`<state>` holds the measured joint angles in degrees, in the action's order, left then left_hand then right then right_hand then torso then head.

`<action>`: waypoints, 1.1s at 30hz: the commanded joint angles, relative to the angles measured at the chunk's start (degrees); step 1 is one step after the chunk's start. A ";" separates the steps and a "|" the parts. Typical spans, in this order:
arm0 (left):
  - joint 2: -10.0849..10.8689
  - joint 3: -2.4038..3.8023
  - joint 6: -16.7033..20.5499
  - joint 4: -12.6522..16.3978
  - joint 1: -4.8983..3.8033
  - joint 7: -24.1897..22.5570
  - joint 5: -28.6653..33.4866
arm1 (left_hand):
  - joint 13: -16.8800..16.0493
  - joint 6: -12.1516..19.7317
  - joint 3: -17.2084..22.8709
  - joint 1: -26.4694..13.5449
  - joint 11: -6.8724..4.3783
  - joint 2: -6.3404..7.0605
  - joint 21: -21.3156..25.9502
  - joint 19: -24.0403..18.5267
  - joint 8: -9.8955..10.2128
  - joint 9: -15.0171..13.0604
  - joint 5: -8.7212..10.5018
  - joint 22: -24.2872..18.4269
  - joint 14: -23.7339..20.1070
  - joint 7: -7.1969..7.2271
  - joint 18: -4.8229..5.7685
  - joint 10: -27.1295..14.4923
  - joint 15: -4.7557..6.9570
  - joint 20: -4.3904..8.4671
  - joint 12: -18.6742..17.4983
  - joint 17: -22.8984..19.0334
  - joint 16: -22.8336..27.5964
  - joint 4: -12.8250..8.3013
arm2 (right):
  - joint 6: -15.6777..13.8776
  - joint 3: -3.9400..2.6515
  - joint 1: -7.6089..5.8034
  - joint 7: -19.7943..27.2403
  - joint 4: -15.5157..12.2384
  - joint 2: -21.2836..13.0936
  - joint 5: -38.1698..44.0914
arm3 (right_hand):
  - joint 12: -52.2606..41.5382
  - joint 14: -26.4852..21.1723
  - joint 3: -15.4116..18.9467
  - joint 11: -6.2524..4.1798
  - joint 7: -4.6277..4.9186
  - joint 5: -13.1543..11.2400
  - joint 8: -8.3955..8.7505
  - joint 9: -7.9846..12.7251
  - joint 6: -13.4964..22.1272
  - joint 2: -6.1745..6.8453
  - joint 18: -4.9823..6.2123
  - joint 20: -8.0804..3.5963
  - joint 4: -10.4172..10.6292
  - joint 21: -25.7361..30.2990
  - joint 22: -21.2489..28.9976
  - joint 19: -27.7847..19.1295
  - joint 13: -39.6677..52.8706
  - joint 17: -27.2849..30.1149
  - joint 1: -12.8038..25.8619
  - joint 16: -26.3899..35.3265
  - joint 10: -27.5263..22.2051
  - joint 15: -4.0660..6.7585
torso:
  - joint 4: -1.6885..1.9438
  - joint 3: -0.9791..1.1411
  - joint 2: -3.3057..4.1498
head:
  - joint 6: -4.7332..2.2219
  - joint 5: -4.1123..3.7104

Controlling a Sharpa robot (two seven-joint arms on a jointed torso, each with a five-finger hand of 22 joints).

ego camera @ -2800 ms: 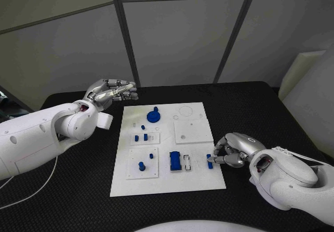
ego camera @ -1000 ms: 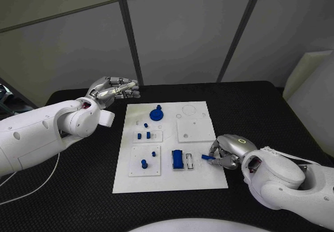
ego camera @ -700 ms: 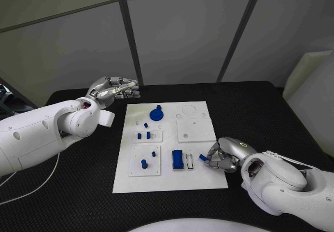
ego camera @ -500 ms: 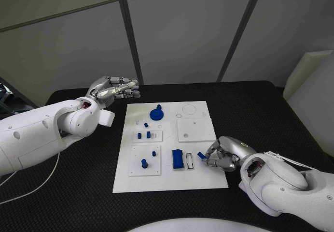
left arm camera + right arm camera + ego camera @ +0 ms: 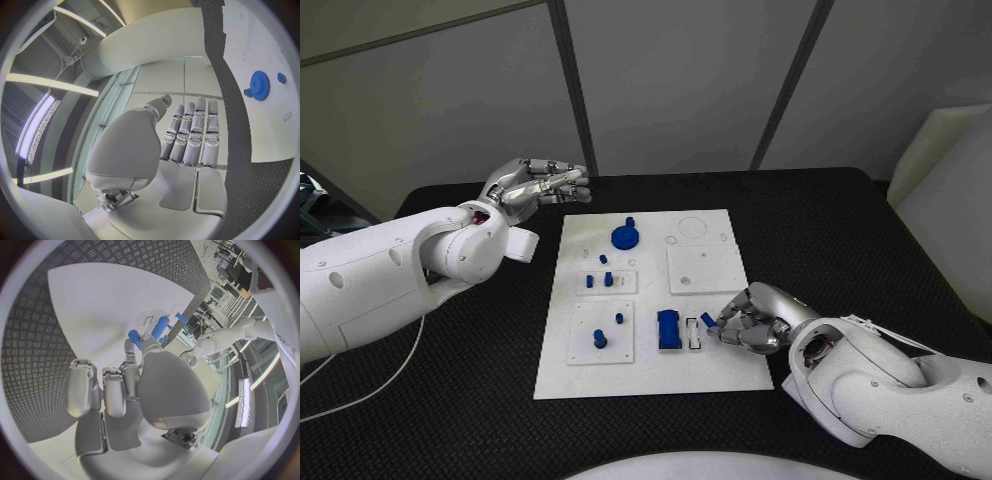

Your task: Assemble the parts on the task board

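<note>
right hand (image 5: 750,322) pinches small blue part (image 5: 708,321) over task board (image 5: 718,375), just beside blue block (image 5: 668,329) w/ white slot at board's near right. left hand (image 5: 534,184) raised past board's far left corner, fingers held nearly straight, holding nothing.

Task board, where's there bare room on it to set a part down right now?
On the task board, the near strip below the raised tiles is bare, and so is the square white tile by the far right corner. It is crowded around the blue block, where the right hand holds a small blue part.
</note>
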<state>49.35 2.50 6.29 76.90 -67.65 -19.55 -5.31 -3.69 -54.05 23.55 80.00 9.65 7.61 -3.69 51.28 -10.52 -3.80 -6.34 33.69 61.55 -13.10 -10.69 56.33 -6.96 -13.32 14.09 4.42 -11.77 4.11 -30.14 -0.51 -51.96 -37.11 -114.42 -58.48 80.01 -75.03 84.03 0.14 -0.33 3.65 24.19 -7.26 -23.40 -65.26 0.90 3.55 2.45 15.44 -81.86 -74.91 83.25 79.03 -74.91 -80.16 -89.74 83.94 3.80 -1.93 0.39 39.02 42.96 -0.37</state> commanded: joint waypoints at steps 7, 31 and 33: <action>-0.14 0.05 -0.84 0.05 -0.09 -0.16 0.24 | 0.03 0.51 -0.34 0.12 0.18 -0.39 -0.06 0.35 -0.38 -0.01 -0.07 -0.23 0.53 -0.07 0.18 -0.21 -0.04 -0.06 -0.23 0.05 0.45 -0.01 | 3.10 -0.01 -0.07 -0.24 1.45 2.35 -6.53 | 0.03 5.97 1.13 -0.57 -0.24 7.11 -0.20 -0.59 -1.21 0.77 -0.93 -0.26 1.07 -0.14 -5.05 0.24 1.54 -15.09 2.92 -0.26 1.08 0.50 | 0.00 0.01 0.02 | 0.18 0.06; -0.22 0.05 -1.09 -0.01 -0.09 0.15 0.24 | 0.03 0.52 -0.31 0.19 0.17 -0.44 -0.06 0.36 -0.39 -0.01 -0.09 -0.29 0.54 -0.07 0.18 -0.22 -0.04 -0.06 -0.23 0.05 0.48 -0.04 | 2.48 -0.01 -0.07 -0.15 1.72 3.85 -5.18 | -0.16 5.97 2.13 -0.66 -0.34 6.61 -0.35 -0.89 -1.52 0.97 -0.94 -0.33 1.17 -0.17 -5.12 0.28 1.69 -15.09 4.53 -0.26 1.22 0.57 | -0.03 0.04 0.00 | 0.31 0.33; -0.22 0.05 -1.13 -0.03 -0.09 0.21 0.24 | 0.03 0.52 -0.31 0.19 0.17 -0.44 -0.06 0.36 -0.39 -0.01 -0.09 -0.29 0.54 -0.07 0.18 -0.22 -0.04 -0.06 -0.23 0.05 0.48 -0.04 | 2.25 -0.01 -0.06 0.00 1.63 3.87 -5.02 | -0.19 5.97 2.68 -0.65 -0.33 6.69 -0.34 -0.97 -1.55 1.05 -0.95 -0.34 1.19 -0.18 -5.16 0.30 1.73 -15.09 5.42 -0.26 1.26 0.57 | -0.03 0.02 0.01 | 0.34 0.36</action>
<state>49.19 2.50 5.91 76.84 -67.66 -19.32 -5.31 -3.69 -54.05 23.55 80.00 9.65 7.61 -3.69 51.28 -10.52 -3.80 -6.34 33.46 61.56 -13.10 -10.68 56.33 -6.95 -13.32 14.09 4.42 -11.54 4.11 -28.08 -0.55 -52.03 -37.77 -112.58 -54.63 74.64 -75.20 83.82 2.63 -0.74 3.27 31.15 -7.31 -24.36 -66.53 1.84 3.55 2.25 16.60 -81.86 -74.91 83.46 74.86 -74.91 -75.10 -89.74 83.94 4.00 -1.93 0.42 39.02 43.26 -0.03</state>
